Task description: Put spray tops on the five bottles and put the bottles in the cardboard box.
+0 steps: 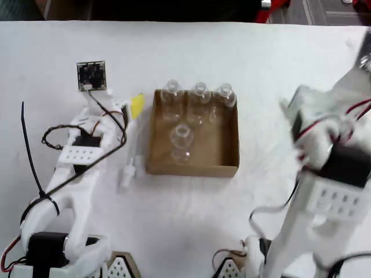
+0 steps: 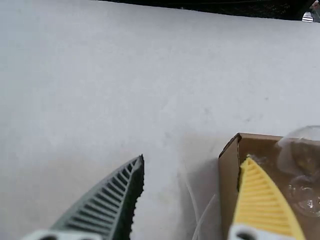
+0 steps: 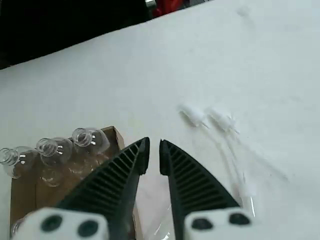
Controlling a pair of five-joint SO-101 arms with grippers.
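Observation:
The cardboard box (image 1: 192, 168) sits mid-table and holds several clear bottles without spray tops: three along its far wall (image 1: 199, 92) and one in the middle (image 1: 181, 142). Two white spray tops lie on the table just off the box's left side. My left gripper (image 2: 195, 162) is open and empty beside the box's far left corner (image 2: 231, 150), its yellow finger (image 1: 137, 105) near the box wall. My right gripper (image 3: 151, 146) is shut and empty, held above the table to the right of the box. Two spray tops (image 3: 192, 114) (image 3: 222, 120) lie beyond it.
A small black circuit board (image 1: 91, 75) with a cable is mounted on the left arm's wrist. The right arm (image 1: 333, 156) stands tall at the right edge. Open white table (image 1: 191, 220) lies in front of the box.

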